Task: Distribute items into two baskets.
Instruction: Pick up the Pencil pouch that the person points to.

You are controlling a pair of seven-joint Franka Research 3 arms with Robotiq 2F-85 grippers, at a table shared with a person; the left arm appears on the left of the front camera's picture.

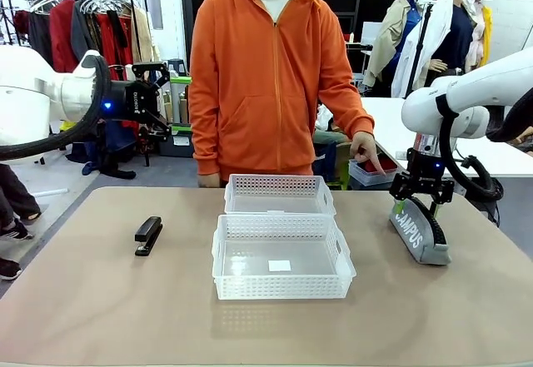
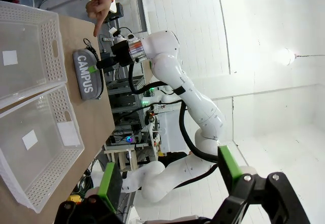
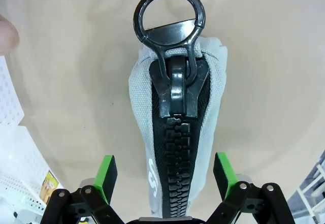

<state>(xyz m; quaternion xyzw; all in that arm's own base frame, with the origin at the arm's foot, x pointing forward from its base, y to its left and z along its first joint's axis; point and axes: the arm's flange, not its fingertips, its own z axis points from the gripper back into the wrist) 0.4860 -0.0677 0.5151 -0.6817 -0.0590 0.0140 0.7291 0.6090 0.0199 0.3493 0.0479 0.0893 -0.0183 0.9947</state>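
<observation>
A grey zip pouch (image 1: 422, 235) with white "CAMPUS" lettering stands on edge at the table's right, to the right of the baskets. My right gripper (image 1: 423, 198) is lowered over its top, open. In the right wrist view the green pads (image 3: 105, 178) stand either side of the pouch (image 3: 177, 112), with a gap on each side, zip and ring pull facing the camera. A small black stapler (image 1: 148, 235) lies at the left. Two white lattice baskets sit mid-table, the larger near one (image 1: 283, 285) and the far one (image 1: 279, 185). My left gripper (image 1: 152, 105) hangs open, high at the left.
A person in an orange hoodie stands at the far side, one hand (image 1: 364, 146) pointing down toward the pouch. The left wrist view shows both baskets (image 2: 51, 46), the pouch (image 2: 86, 79), the pointing hand (image 2: 98, 10), and its own open gripper (image 2: 170, 172).
</observation>
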